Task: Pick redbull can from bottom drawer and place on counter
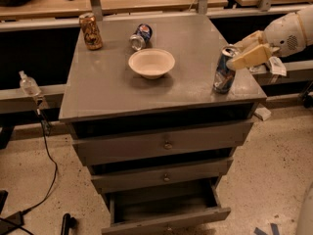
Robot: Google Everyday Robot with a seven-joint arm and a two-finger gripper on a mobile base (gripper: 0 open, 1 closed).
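- Noting the bottom drawer (166, 213) pulled out at the foot of the cabinet, nothing visible inside.
- Finding the redbull can (224, 72) out of it, near the right front corner of the counter (112, 89), leaning slightly, base seemingly down on the grey top, close to the edge.
- Reading the gripper (234, 56) as opening around the can's upper part, reaching in from the right.
- Risking a topple if released mid-lean, or if a finger catches the rim on the way out; from that corner, probably over the edge to the floor.
- Passing, farther back, the white bowl (151, 62), the blue can (140, 35) on its side and the upright gold-brown can (91, 32), all well apart from the grip and unlikely to be struck.
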